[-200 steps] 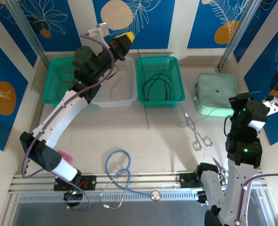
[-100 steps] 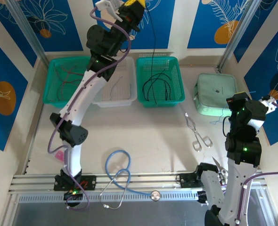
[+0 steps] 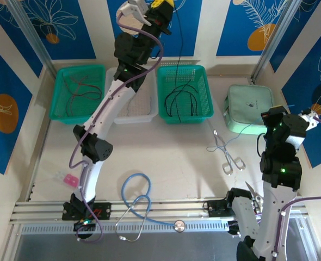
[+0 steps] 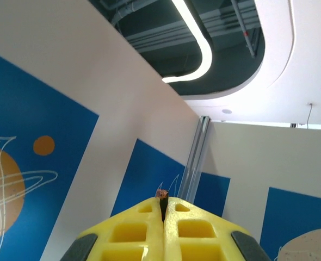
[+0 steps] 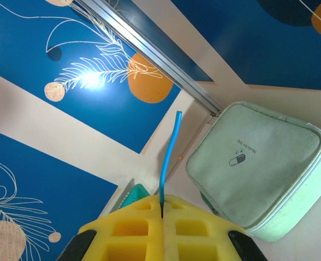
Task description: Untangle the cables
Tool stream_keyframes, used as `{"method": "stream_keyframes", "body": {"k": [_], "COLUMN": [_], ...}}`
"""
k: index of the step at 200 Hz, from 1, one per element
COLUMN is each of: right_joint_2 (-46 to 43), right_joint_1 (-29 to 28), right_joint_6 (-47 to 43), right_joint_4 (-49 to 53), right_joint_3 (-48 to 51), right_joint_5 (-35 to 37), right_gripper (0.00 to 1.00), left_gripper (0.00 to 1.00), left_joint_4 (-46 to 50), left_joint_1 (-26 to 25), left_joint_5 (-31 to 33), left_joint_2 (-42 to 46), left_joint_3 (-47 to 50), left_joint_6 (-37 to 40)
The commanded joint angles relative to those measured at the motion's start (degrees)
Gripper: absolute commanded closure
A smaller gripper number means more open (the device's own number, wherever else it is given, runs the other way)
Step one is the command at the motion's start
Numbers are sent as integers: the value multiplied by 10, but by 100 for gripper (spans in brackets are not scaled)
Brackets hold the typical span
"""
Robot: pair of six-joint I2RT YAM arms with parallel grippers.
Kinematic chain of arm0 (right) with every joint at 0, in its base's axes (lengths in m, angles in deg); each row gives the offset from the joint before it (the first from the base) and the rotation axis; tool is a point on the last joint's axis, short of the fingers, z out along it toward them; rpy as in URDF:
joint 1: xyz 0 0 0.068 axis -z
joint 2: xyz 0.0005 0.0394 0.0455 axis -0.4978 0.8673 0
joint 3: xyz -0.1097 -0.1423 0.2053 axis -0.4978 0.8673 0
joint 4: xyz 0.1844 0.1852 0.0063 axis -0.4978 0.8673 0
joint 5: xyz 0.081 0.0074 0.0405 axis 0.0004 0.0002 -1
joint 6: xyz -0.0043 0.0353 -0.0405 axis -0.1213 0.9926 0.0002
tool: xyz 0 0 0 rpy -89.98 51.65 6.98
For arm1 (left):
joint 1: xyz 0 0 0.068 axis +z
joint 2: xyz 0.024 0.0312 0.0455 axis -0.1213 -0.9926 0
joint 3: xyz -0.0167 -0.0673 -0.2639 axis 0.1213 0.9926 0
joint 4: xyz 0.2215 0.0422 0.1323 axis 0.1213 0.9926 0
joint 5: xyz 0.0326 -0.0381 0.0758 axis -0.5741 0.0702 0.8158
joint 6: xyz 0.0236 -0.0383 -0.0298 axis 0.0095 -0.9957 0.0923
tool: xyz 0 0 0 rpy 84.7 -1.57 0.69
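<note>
The left tool [image 3: 163, 4] is clenched on a thin black cable [image 3: 177, 38], whose dark end is seen pinched between the yellow pads [image 4: 193, 228]. The strand is hung straight down beneath the tool into the green mesh basket [image 3: 207, 98], where more black loops are lying. The right tool [image 5: 161, 209] is clamped on a thin blue-grey wire [image 5: 169, 152], which is trailed away below it across the worktop [image 3: 166, 157]. A separating pull is judged to be in hand. Next, the black strand needs to be drawn clear of the loops. Compared with a second ago, the left arm is raised higher and swung rightward, over the white tray [image 3: 144, 109].
</note>
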Motion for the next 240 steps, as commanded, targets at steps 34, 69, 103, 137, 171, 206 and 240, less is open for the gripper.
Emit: {"method": "stream_keyframes", "body": {"k": [34, 69, 103, 137, 171, 206, 240], "right_joint_2": [11, 18, 24, 24, 26, 29, 29], "right_joint_1": [0, 0, -1, -1, -1, -1, -2], "right_joint_6": [-6, -3, -4, -7, -15, -8, 2], "right_joint_4": [-12, -13, -14, -14, -15, -15, -13], "right_joint_3": [-17, -22, -30, -30, -33, -32, -30], "right_joint_5": [-11, -12, -14, -13, -13, -20, -24], "right_gripper": [100, 100, 100, 100, 100, 100, 100], "left_gripper": [100, 100, 100, 100, 100, 100, 100], "left_joint_4": [-104, -129, -138, -143, -166, -175, -174], "left_joint_1": [-5, -6, -6, -6, -6, -7, -7], "left_joint_5": [33, 21, 18, 12, 25, 24, 15], "left_joint_2": [-23, -14, -16, -20, -17, 5, 14], "left_joint_3": [-55, -55, -54, -32, -38, -38, -39], "left_joint_6": [52, 53, 46, 45, 53, 62, 71]}}
